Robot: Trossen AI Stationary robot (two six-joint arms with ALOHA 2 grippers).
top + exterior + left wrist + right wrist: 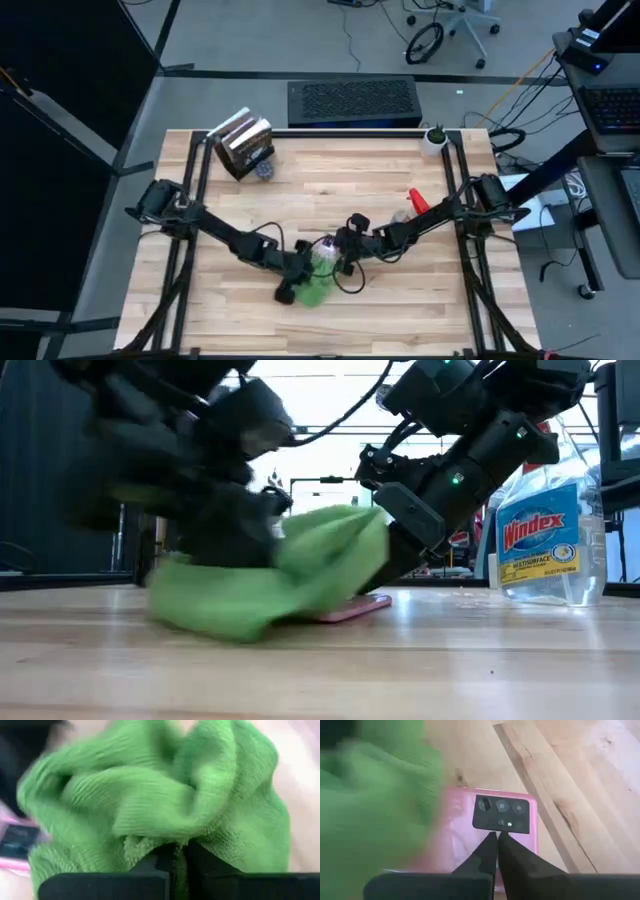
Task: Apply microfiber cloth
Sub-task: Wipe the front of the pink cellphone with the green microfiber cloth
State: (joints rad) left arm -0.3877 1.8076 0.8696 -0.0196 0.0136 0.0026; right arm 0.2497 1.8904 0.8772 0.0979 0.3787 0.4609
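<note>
A: What's biggest on the wooden table [400, 200]?

B: The two dark arms, meeting near the front middle. Behind them, a stack of books [243, 146] sits at the far left corner, and a clear Windex spray bottle [548, 536] stands upright on the right side.

A: And the microfiber cloth [270, 575]?

B: Bright green, bunched in a heap, draped over a pink phone [487, 832] that lies flat on the wood. The left gripper [180, 855] has its fingers pinched together on a fold of the cloth, pressing it down onto the phone.

A: The right one?

B: The right gripper [497, 842] rests on the phone's bare end, just below the black camera block [501, 814], fingers [517, 862] squeezed together with nothing between them. The cloth covers the other end of the phone.
</note>
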